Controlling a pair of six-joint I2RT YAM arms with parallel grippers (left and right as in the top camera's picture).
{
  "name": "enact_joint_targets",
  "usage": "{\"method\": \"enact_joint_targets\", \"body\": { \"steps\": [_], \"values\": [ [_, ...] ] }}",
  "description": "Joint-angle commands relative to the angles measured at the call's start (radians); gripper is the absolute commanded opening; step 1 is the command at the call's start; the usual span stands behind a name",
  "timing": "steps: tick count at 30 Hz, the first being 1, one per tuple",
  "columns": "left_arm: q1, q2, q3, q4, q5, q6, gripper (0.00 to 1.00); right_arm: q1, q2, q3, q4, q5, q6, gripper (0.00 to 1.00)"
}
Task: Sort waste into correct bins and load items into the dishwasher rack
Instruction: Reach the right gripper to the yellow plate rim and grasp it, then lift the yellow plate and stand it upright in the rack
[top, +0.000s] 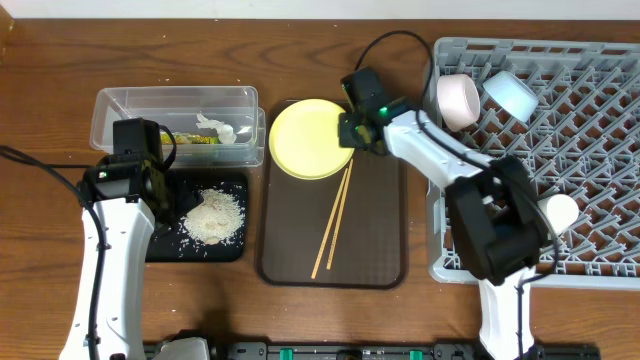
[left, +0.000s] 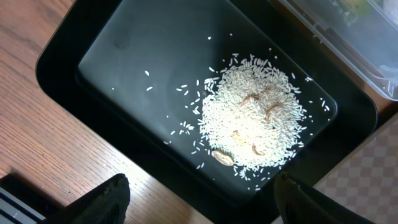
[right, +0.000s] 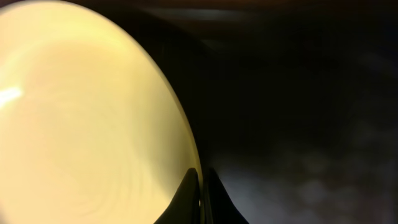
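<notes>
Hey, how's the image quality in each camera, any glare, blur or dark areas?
Overhead: sharp and evenly lit. Left wrist: rice crisp on the tray, fingers at the bottom edge blurred. Right wrist: plate soft-focus with a small glare spot at left; right side nearly black.

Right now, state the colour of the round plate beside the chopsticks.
Pale yellow plate; the overhead view shows it best.

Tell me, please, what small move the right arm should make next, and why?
Probably raise the plate a little further off the brown tray. In the right wrist view the right gripper looks closed on the plate's rim, while the plate is already being lifted off the tray. It needs to clear the tray before it can go to the rack on the right.
</notes>
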Motion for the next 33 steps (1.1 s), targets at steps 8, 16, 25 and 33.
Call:
{"method": "enact_joint_targets", "body": {
  "steps": [8, 16, 25, 33],
  "values": [
    [0.004, -0.009, 0.005, -0.005, -0.005, -0.009, 0.77, -0.137, -0.370, 0.035, -0.178, 0.180, -0.184, 0.01],
    [0.004, -0.009, 0.005, -0.005, -0.005, -0.009, 0.77, -0.257, -0.557, 0.035, -0.296, 0.449, -0.351, 0.01],
    [0.004, -0.009, 0.005, -0.005, -0.005, -0.009, 0.77, -0.385, -0.645, 0.035, -0.424, 0.681, -0.538, 0.01],
    [0.004, -0.009, 0.005, -0.005, -0.005, -0.010, 0.78, -0.440, -0.629, 0.031, -0.545, 0.859, -0.548, 0.01]
  ]
}}
